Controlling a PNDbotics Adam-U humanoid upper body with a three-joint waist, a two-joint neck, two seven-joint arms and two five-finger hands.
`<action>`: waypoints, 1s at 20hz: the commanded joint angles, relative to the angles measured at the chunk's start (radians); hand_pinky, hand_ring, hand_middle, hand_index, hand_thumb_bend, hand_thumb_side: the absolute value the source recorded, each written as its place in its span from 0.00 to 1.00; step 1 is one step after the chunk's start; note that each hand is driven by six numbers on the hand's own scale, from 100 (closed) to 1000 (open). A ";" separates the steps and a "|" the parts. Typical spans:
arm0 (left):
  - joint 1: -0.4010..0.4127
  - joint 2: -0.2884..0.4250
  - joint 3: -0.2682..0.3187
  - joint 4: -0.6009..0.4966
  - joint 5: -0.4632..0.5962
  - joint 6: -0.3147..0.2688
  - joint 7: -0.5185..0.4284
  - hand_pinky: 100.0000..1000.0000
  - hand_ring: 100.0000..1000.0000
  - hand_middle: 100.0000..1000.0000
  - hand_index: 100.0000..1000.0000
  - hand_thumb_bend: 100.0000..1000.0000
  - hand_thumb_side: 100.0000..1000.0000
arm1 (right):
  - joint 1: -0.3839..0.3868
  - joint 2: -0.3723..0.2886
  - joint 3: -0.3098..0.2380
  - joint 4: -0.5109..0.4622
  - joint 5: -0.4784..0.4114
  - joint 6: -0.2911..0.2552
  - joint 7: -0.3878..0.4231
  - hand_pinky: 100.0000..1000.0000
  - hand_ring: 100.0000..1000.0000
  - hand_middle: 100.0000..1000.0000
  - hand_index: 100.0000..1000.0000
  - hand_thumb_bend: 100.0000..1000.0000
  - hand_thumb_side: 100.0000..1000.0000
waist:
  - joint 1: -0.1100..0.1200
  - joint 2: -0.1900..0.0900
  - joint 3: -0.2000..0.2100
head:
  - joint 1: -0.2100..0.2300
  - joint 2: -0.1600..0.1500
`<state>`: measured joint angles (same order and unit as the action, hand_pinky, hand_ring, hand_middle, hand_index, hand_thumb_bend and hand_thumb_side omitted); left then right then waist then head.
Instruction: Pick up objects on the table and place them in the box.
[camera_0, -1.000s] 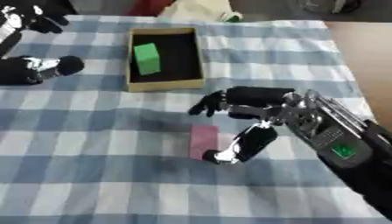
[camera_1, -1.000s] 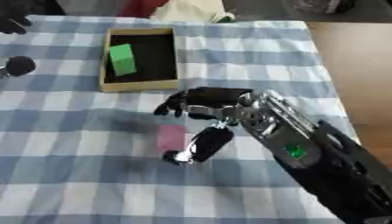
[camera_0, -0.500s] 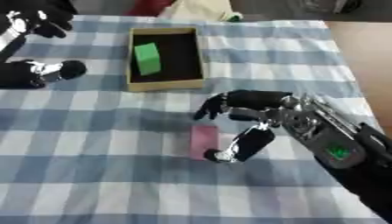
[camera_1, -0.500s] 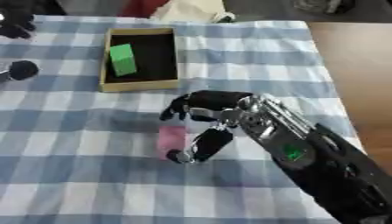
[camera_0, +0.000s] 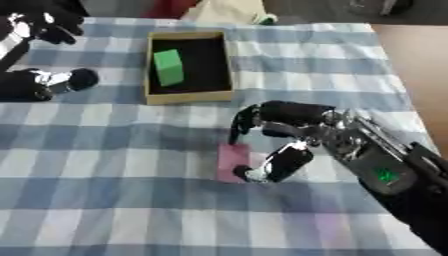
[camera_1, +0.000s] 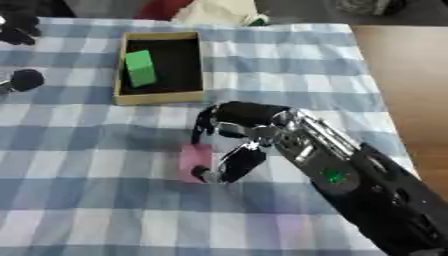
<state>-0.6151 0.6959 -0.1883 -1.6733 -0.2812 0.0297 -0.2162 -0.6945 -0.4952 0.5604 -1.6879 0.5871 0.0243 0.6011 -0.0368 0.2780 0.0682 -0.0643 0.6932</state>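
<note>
- right hand's fingers (camera_0: 249, 117) curled down over the far end of a pink block (camera_0: 231, 159); thumb (camera_0: 278, 165) bent in at the block's near right corner, tip at the edge
- fingers and thumb sit on opposite ends of the block, arched, not straight; contact looks like a pinch but exact touch is blurred
- right hand (camera_0: 293, 131) palm arches above the block's right side, black with silver joints; forearm runs off toward the lower right corner, a small green mark on it
- pink block lies flat on the tabletop (camera_0: 122, 200), long side running near-far, on the blue and white checked cloth
- pink block is in front of the box (camera_0: 188, 95), near its front right corner, apart from it
- box is open, tan walls, dark inside, on the far middle of the tabletop
- green block (camera_0: 168, 67) inside the box, left half, standing on the box floor
- left hand (camera_0: 35, 84) at the left edge, level with the box's front, held above the cloth, well apart from the pink block; whether its fingers are apart or together cannot tell
- left hand's fingers show at the upper left corner
- bare wooden surface (camera_1: 407, 75) to the right of the cloth
</note>
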 joint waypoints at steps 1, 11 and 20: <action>-0.008 0.018 0.005 -0.008 0.007 -0.001 -0.004 0.78 0.71 0.70 0.87 0.80 0.78 | -0.009 -0.006 -0.010 -0.002 0.022 -0.004 -0.014 0.79 0.75 0.73 0.70 0.20 0.45 | 0.004 -0.019 -0.001 | -0.001 0.001; -0.008 0.020 0.005 -0.008 0.007 -0.008 -0.008 0.78 0.72 0.70 0.87 0.78 0.79 | -0.004 -0.009 -0.010 -0.010 0.054 -0.021 0.010 0.80 0.77 0.79 0.88 0.36 0.58 | 0.003 -0.019 0.000 | 0.002 0.003; -0.007 0.020 0.005 -0.008 0.009 -0.010 -0.009 0.78 0.72 0.70 0.87 0.77 0.79 | 0.002 -0.027 -0.029 -0.068 0.084 0.000 0.056 0.82 0.80 0.83 0.97 0.48 0.64 | 0.003 -0.019 -0.001 | 0.003 0.003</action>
<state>-0.6135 0.6959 -0.1911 -1.6718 -0.2803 0.0223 -0.2236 -0.6846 -0.5027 0.5475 -1.7354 0.6596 0.0207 0.6525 -0.0381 0.2780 0.0674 -0.0637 0.6937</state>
